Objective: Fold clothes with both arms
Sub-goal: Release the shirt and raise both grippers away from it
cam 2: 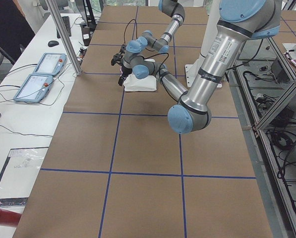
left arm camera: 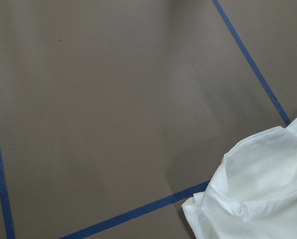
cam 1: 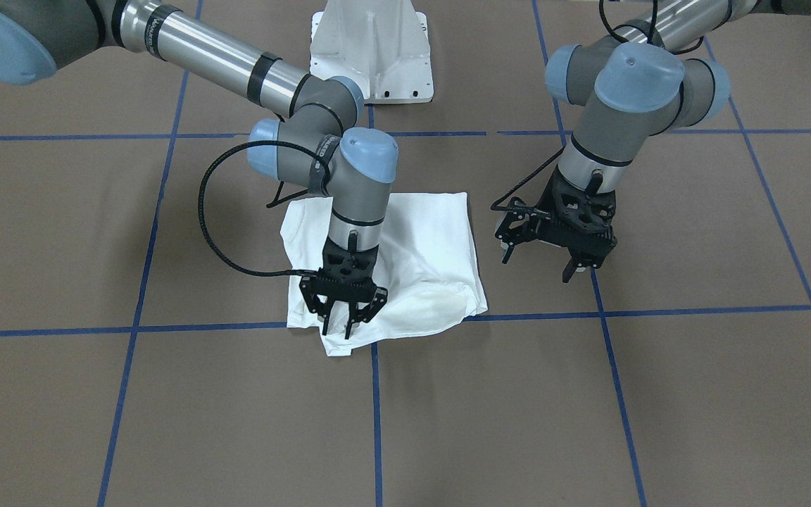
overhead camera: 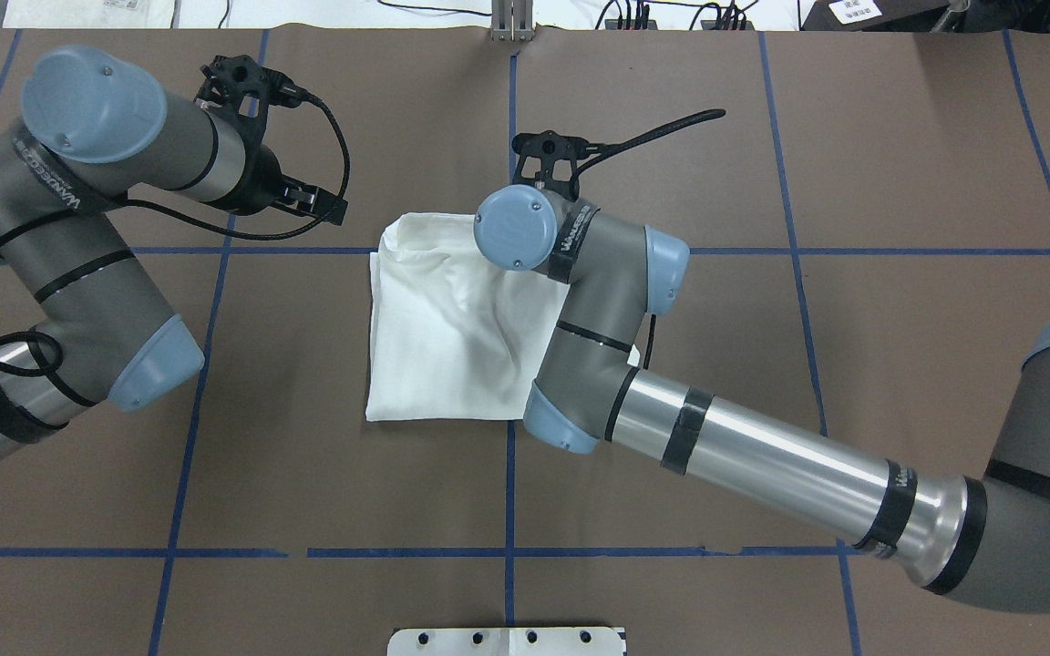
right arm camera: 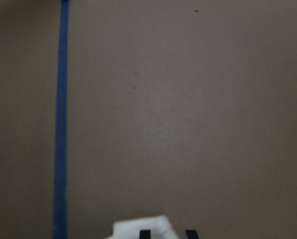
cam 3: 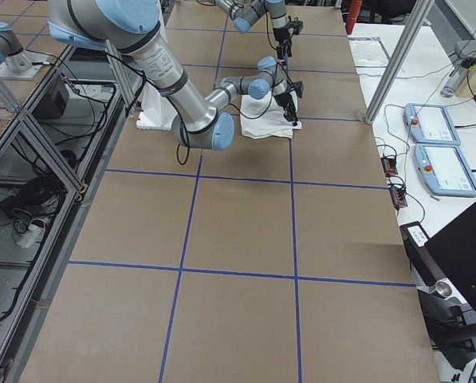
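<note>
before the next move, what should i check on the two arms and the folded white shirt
1. White cotton shirt folded into a compact block on the brown table: ok.
2. Right gripper not clamping cloth: ok. Its wrist view shows white cloth between the parted fingers.
3. Left gripper clear of the shirt: ok, it is over bare table beside it.
4. Left gripper open: ok.
5. Fold edges tidy: not ok. A rumpled corner pokes out by the right gripper.
</note>
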You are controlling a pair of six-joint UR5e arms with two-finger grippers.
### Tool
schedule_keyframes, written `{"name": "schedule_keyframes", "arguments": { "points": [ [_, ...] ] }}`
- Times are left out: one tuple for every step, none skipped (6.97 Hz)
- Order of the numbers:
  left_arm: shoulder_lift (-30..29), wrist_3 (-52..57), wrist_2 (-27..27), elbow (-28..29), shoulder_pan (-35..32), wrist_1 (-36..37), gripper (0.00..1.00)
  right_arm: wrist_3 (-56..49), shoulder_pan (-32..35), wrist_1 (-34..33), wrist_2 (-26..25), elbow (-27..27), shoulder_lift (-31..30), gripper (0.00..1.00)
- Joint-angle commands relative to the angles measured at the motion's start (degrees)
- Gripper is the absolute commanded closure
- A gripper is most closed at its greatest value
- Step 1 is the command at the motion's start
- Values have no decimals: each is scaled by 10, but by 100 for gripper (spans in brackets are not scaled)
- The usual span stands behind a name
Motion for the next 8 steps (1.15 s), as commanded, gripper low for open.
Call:
{"name": "schedule_keyframes", "arguments": {
  "points": [
    [0, 0, -1, -1, -1, 1, 0, -59, 74, 4, 78, -8, 2, 43],
    [3, 6, -5, -13, -11, 5, 0, -115, 104, 3, 138, 17, -3, 0],
    [42, 46, -25, -60, -31, 39, 0, -131, 156, -4, 264, 70, -45, 0],
    [73, 142, -56, -117, -80, 112, 0, -221, 213, -5, 351, 136, -115, 0],
    [111, 225, -61, -166, -124, 164, 0, -322, 263, -36, 383, 212, -194, 0],
    [145, 337, -115, -170, -207, 197, 0, -456, 332, -111, 441, 265, -247, 0],
    [205, 399, -183, -164, -275, 207, 0, -598, 394, -164, 478, 289, -304, 0],
    [270, 407, -204, -165, -319, 212, 0, -714, 456, -183, 509, 290, -360, 0]
  ]
}}
